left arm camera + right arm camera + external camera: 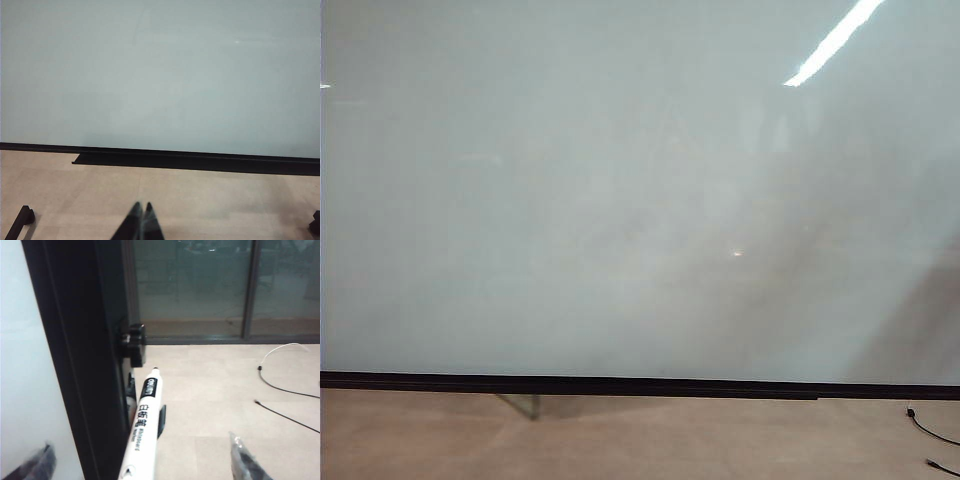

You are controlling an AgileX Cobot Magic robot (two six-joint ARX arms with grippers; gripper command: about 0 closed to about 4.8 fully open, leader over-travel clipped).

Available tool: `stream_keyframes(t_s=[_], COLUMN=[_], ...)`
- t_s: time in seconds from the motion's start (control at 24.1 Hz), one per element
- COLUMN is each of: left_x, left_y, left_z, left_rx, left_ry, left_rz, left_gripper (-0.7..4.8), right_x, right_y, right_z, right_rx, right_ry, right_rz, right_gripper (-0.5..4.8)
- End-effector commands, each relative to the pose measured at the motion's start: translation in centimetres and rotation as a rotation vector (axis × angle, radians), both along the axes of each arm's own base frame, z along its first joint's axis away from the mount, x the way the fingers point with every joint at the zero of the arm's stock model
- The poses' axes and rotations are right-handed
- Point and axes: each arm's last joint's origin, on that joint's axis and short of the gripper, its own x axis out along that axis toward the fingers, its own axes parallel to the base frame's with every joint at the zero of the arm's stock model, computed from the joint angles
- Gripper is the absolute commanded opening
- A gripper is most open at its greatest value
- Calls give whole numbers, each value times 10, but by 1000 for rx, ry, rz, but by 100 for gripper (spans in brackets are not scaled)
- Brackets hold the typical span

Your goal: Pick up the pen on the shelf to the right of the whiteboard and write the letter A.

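Right gripper (142, 460) gapes around the pen (144, 430), seemingly untouched, beside the whiteboard (620, 200); left gripper (141, 222) pinched together.

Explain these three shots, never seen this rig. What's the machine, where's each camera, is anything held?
It is a two-armed robot; each arm ends in a two-finger gripper.

The exterior view, from a camera off the arms, faces a large glossy whiteboard with nothing written on it; neither arm shows there.

The left wrist view looks past the left gripper, fingers together and empty, at the board and the floor below it.

The right wrist view shows the right gripper open wide by the board's black edge, its fingers either side of the white pen. It is not gripped yet. Black cables lie on the floor.
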Motion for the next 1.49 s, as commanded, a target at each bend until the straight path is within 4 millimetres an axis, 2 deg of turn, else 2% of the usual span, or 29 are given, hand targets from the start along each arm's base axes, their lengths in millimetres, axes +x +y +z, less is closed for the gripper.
stream_keyframes(t_s=[0.04,0.5,0.66,1.29,1.41,1.49], left_x=[0,0,0,0,0,0], left_y=[0,0,0,0,0,0], left_z=[1,1,1,1,1,1], left_rx=[5,5,4,5,5,5], left_ry=[-9,-8,-9,-9,-9,-9], left_rz=[-1,-1,-1,-1,-1,-1], left_gripper=[-5,-5,-4,-4,-5,-5], right_x=[5,13,18,24,24,23], right_y=[1,-2,-7,-10,-10,-10], right_z=[0,-4,-6,-4,-5,-5], right_rx=[3,12,21,42,54,64], right_ry=[-18,0,6,26,28,28], right_rz=[28,61,84,107,113,118], right_gripper=[479,465,426,414,356,355])
